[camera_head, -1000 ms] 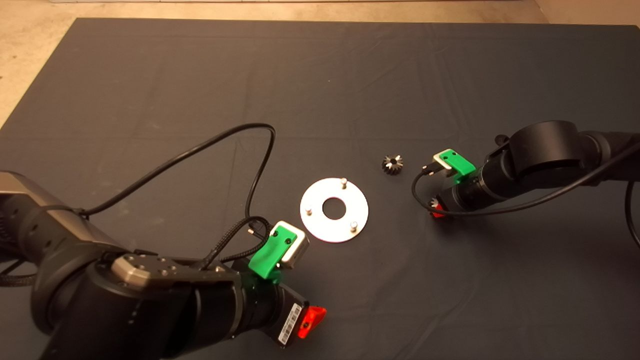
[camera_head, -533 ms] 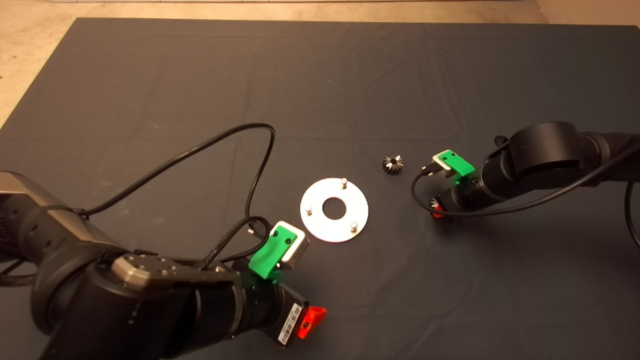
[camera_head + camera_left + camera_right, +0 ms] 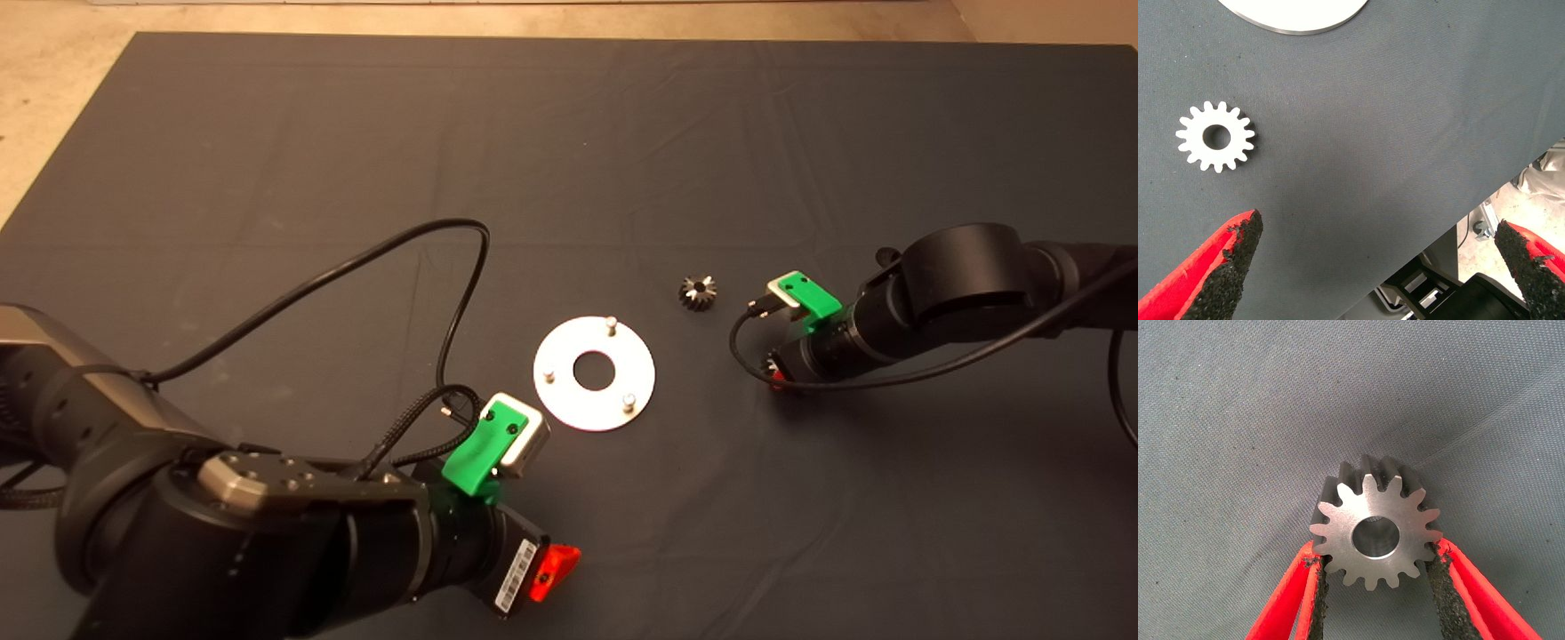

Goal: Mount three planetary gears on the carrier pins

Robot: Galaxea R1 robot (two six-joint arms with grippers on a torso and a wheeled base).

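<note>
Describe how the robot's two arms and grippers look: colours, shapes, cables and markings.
Both arms are thick, round and black, with looping black cables. The left arm has a silver plate and a white barcode label. The left gripper and the right gripper have red fingers with rough black pads below green and silver blocks.

Both arms black w/ fat round joints; left arm [image 3: 231, 524] has grey plate w/ screws, barcode label, braided + smooth black cables. Each wrist carries green-capped silver cam; end effector fingers [image 3: 1458, 587] red, rough black pads
</note>
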